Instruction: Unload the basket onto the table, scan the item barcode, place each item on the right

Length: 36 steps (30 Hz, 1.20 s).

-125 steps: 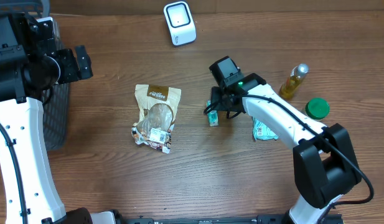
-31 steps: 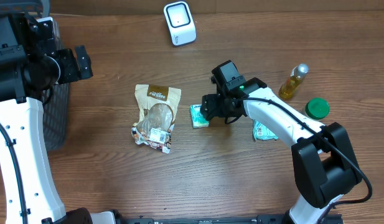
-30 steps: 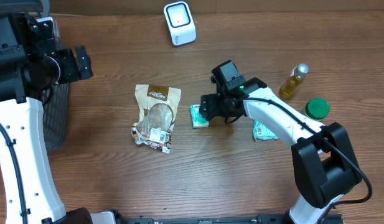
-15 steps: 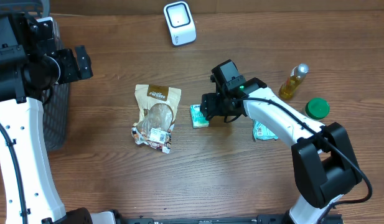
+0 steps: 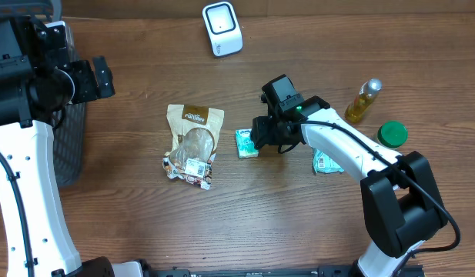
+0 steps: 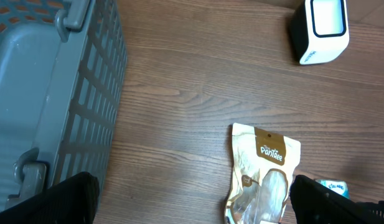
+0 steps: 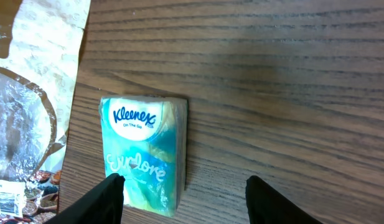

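My right gripper (image 7: 184, 186) stood open-jawed, gripping nothing, one finger at a corner of the Kleenex pack (image 7: 144, 149), the other over bare wooden table (image 7: 272, 74). Snack bag (image 7: 30, 93) lay just beside the pack; scanner (image 5: 222, 28) well beyond. My left gripper (image 6: 193, 183) gaped empty near the basket (image 6: 30, 93).

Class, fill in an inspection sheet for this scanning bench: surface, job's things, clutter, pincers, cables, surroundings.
surface: wooden table, brown boards.
job's things: white scanner near the top of the overhead view; Kleenex pack lying flat.
clutter: snack pouch beside the pack; oil bottle; green lid; teal packet partly under the right arm; grey basket at the left.
pincers: right pincer open, low over the Kleenex pack, not gripping; left pincer open, empty, between basket and pouch.
cables: black cable along the right arm.
surroundings: nothing seen.
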Each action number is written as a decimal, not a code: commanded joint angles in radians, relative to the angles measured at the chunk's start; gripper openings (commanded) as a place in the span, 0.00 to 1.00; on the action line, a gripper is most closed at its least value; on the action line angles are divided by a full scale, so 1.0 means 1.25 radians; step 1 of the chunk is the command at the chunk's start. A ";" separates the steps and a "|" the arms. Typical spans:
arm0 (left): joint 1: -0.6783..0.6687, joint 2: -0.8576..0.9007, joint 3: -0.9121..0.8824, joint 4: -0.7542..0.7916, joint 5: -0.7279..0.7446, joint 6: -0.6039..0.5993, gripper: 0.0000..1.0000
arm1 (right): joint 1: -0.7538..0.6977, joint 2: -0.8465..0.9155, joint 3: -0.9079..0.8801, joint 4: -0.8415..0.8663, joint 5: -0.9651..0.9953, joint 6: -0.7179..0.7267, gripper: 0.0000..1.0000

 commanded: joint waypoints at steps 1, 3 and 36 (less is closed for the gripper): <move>-0.002 0.001 0.009 0.002 -0.002 -0.005 1.00 | -0.002 0.002 -0.001 -0.002 0.003 -0.003 0.58; -0.002 0.001 0.009 0.003 -0.002 -0.005 1.00 | -0.002 0.002 -0.001 -0.002 0.003 -0.003 0.58; -0.002 0.001 0.009 0.003 -0.002 -0.005 0.99 | -0.002 0.002 -0.013 0.034 -0.044 -0.024 0.47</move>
